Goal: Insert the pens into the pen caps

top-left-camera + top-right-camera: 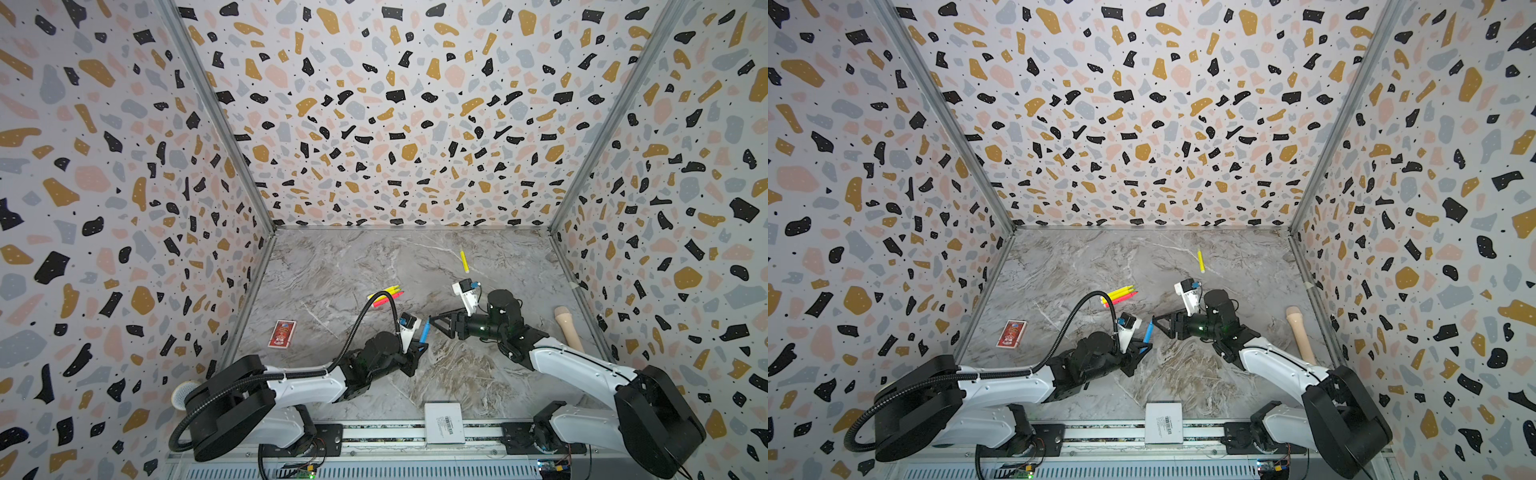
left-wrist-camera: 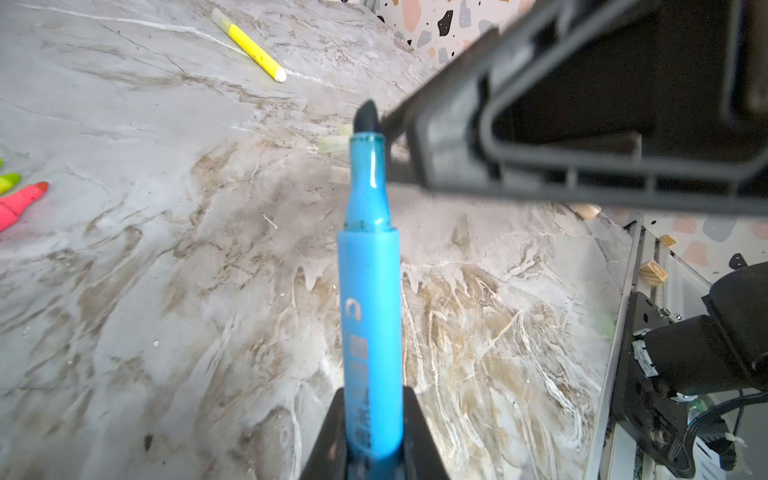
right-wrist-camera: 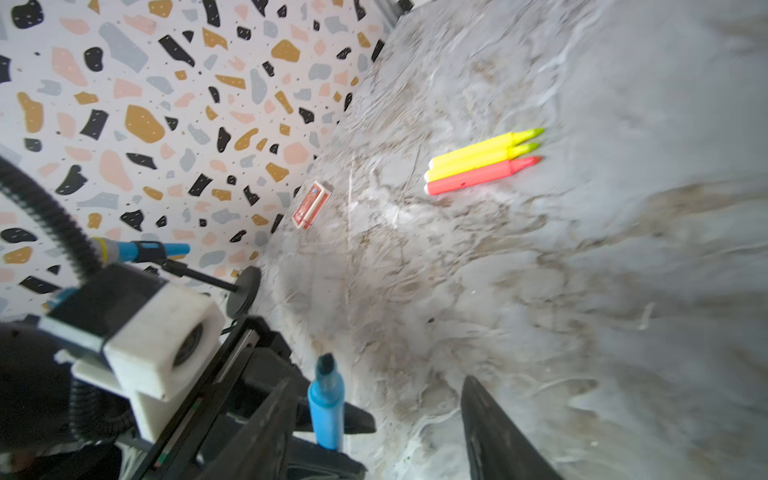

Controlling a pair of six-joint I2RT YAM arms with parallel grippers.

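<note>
The left jaws (image 2: 372, 436) were clamped on the lower barrel of the blue pen (image 2: 370, 291). They held it upright off the table (image 1: 332, 257) with its dark nib bare, probably ready for capping. The right jaws (image 3: 374, 390) stood wide and empty. The nib sat just beside one jaw's tip.

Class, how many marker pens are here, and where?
5. The blue pen stands in the left gripper; two yellow pens and a pink-red pen lie side by side mid-table; a lone yellow pen lies farther back. Arms could hide more.
</note>
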